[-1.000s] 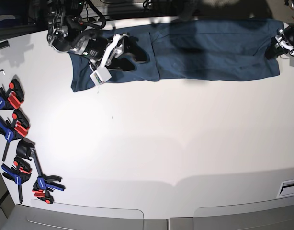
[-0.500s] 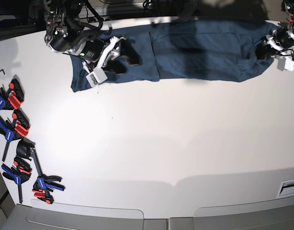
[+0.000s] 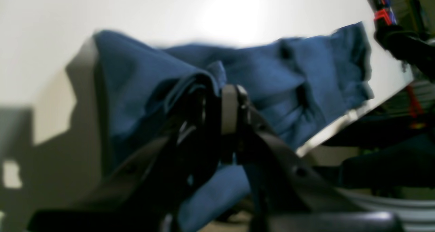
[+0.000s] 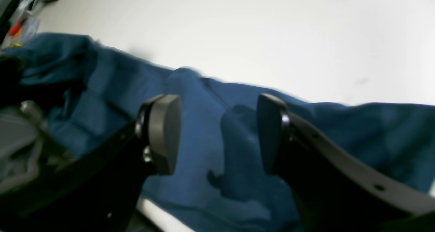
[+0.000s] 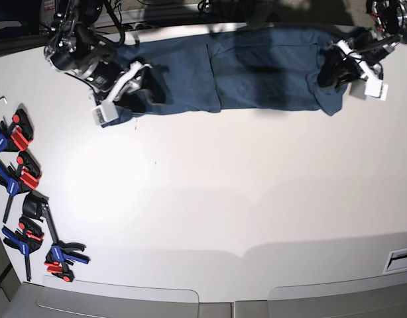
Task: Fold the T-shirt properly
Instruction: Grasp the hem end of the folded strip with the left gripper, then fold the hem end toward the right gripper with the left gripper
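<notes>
Stretching along the table's [image 5: 203, 218] far edge, the T-shirt [image 5: 256, 66] lay with its long axis side to side. The left gripper [image 5: 333, 69] pinched one end's hem, while the right gripper [image 5: 147, 83] hovered released directly over the opposite end.

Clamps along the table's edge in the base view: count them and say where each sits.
4 at least, possibly more overlapping: clamps at and, stacked down the view's left edge.
</notes>
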Tool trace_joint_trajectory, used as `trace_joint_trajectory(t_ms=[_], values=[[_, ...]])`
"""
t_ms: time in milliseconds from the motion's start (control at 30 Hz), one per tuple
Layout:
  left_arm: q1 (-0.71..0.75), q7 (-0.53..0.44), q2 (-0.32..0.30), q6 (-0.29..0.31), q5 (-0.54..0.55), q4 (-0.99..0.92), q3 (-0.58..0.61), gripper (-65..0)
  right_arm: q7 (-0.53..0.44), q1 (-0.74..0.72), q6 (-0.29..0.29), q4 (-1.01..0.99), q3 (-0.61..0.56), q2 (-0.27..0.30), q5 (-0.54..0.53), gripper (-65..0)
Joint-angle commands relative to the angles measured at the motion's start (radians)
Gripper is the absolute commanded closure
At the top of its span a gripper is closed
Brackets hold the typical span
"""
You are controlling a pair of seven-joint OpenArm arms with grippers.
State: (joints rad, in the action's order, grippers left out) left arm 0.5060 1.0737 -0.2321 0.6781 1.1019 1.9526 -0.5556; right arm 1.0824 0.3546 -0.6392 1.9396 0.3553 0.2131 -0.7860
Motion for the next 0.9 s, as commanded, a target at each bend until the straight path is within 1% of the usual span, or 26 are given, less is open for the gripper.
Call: trace_joint_trajectory(t_ms=[0,100,167,267,367,500,633,667,733,833,867], values=[[0.0,-0.021,0.006,0.003,0.024,0.044,-0.005,0.0,-0.032,-0.005,-0.004,0.02,0.019,0.008,-0.023,-32.7],[-0.006,-0.029,0.051,0.003,0.024,0.094,-0.003,0.0,-0.048,-0.006,-0.004,0.02,0.06,0.008,-0.024,-32.7],[-0.013,-0.029,0.069,0.004,0.016,0.096,0.013,0.0,-0.055,-0.005,-0.004,0.02,0.077,0.009,-0.024,-32.7],[-0.013,-0.068,0.081,0.002,-0.054,0.096,0.071,0.0,-0.064,-0.006,-0.004,0.02,0.084,0.008,-0.024,-32.7],[-0.013,-0.105,0.085,0.002,-0.109,0.096,0.153,0.0,-0.076,-0.006,-0.004,0.02,0.083,0.008,-0.024,-32.7],[-0.017,-0.117,0.085,0.002,-0.166,0.096,0.272,0.0,-0.077,-0.008,-0.004,0.02,0.083,0.008,-0.024,-32.7],[-0.034,-0.164,0.085,0.001,-0.266,0.096,0.373,0.0,-0.077,-0.008,-0.004,0.02,0.083,0.008,-0.024,-32.7],[-0.041,-0.172,0.085,-0.006,-0.291,0.096,0.393,0.0,-0.077,-0.008,-0.004,0.02,0.083,0.008,-0.024,-32.7],[-0.053,-0.187,0.085,-0.048,-0.34,0.096,0.425,0.0,-0.077,-0.008,-0.004,0.02,0.083,0.008,-0.024,-32.7],[-0.063,-0.202,0.085,-0.058,-0.38,0.096,0.443,0.0,-0.077,-0.008,-0.004,0.02,0.083,0.008,-0.024,-32.7],[-0.063,-0.208,0.085,-0.058,-0.379,0.096,0.443,-2.7,-0.077,-0.008,-0.004,0.02,0.083,0.008,-0.024,-32.7]])
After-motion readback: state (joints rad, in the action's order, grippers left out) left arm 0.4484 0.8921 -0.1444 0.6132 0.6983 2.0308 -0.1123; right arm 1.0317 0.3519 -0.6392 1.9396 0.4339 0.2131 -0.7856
